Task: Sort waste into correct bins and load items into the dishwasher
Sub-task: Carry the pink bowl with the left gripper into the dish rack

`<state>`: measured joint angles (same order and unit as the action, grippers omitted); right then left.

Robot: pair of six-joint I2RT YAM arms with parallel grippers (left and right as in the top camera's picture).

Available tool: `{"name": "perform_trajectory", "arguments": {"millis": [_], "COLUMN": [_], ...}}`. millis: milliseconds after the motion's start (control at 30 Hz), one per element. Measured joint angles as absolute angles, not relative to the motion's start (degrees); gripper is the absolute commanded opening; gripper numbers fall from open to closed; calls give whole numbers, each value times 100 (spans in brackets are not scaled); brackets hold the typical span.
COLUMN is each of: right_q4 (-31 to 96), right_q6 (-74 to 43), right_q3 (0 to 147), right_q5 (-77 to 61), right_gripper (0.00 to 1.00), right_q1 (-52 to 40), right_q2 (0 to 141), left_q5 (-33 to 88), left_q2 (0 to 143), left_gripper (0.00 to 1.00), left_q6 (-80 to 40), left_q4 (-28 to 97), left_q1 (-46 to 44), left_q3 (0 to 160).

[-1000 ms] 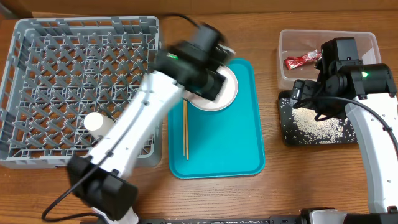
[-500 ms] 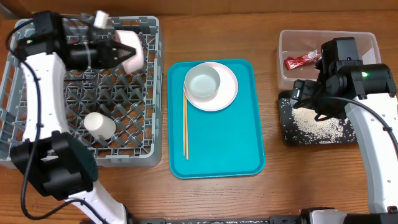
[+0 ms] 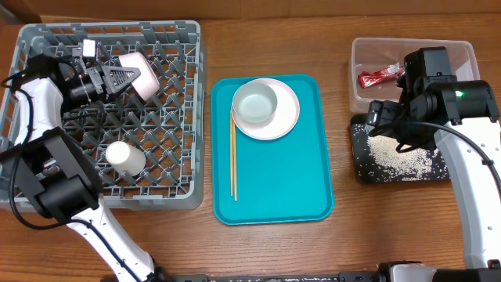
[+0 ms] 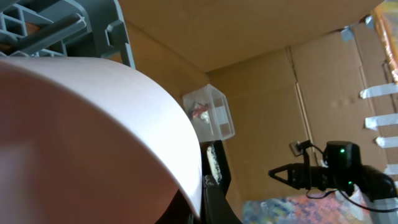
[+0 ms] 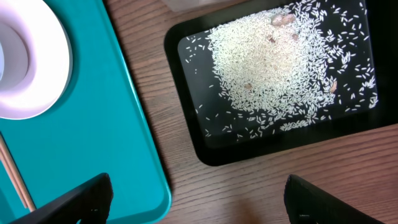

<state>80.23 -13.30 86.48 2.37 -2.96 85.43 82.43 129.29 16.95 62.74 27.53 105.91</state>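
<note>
dish rack [image 3: 196, 117]: grey lattice | small bowl [image 3: 139, 72]: pinkish-white | cup [image 3: 125, 157]: white | serving tray [image 3: 274, 184]: teal | plate [image 3: 289, 117]: white | wrapper [image 3: 380, 75]: shiny red | flat tray [image 3: 362, 169]: black, speckled by white rice [image 3: 399, 155]

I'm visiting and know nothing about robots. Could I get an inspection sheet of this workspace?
Surface: wooden table, grain showing.
Job's things: pinkish-white bowl held tilted over dish rack; white cup in rack; grey bowl on white plate, chopsticks beside, all on teal tray; red wrapper in clear tub; rice on black tray.
Clutter: nothing seen.
Grippers: left gripper shut on the bowl; right gripper open, empty, above the table.
Cables: black cable along right arm.
Surroundings: cardboard panels.
</note>
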Motion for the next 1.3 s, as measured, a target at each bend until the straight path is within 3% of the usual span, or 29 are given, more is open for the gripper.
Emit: {"name": "perform_trajectory", "arguments": {"millis": [267,600,900,1000,1133,1300], "right_q4": [8016,8012,8016,8016,8014,8009], "right_q6": [-1332,-1330,-1332,-1328,-1328,-1330], "right_q3": [8648,8648,8648,8648,8648,8648], "right_q5": [237,239,237,237,235,237], "right_gripper": [90,90,90,90,90,90], "right_q1": [-296,-296,-294,-296,-294,-294], "right_q2": [8543,8543,8543,8543,8543,8543], "left_q5": [8031,7400,5544,5430,5367,5247], "left_q2": [12949,12923,13069,13069,12969,11714], "left_gripper": [4,18,52,58,59,59], "left_q6": [1765,1863,1791,1778,1778,1778], "left_q4": [6757,7419,7953,8047,8049,7931], "left_q1": [2897,3428,3710,3712,3710,3638], "left_q3": [10645,10724,10643,10643,10639,10617]}}
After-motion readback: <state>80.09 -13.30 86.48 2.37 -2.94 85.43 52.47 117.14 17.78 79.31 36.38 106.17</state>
